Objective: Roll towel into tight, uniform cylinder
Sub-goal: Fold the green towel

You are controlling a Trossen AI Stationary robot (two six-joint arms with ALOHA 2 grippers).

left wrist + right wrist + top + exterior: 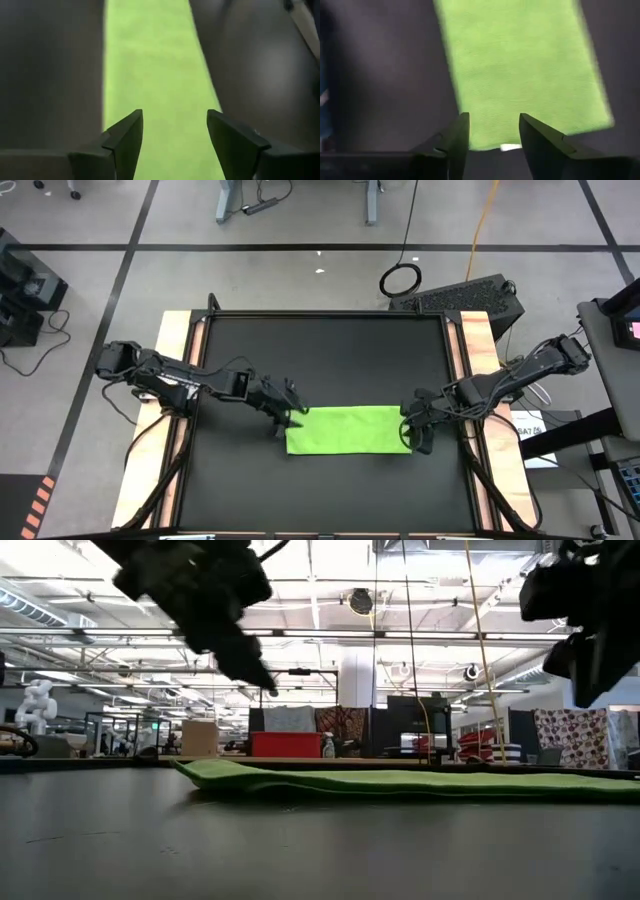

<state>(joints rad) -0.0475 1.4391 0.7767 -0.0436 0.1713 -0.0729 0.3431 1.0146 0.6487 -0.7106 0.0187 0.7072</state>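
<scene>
Broad black rectangular tabletop [330,360], flanked by pale wooden side rails [178,330], filling the middle of the high view. Beyond it, grey floor with a dark keyboard-like slab [468,296] and a black coiled cable ring [400,279] near the far right corner.

Two dark jointed arms reaching in from opposite sides. Left arm [170,375] stretched from the left rail toward the table's near half; right arm [520,375] angled in from the right rail.

Small bright lime-green towel of soft plain fabric [348,429], lying flat as a long rectangle on the near half of the tabletop, long side running left to right, between the two grippers. Seen low and level across the table [400,781], a thin green strip with a slightly thicker, folded-looking edge at its left end, resting on the black surface.

Left gripper [287,420] at the towel's left short end, raised clear of the cloth in the low view [262,680]; fingers spread apart in the left wrist view [174,137], green fabric visible in the gap, nothing pinched.

Right gripper [415,430] at the towel's right short end; fingers likewise spread in the right wrist view [493,135], poised over the cloth's edge, holding nothing. A small white tag [510,147] at that edge between the fingers.
</scene>
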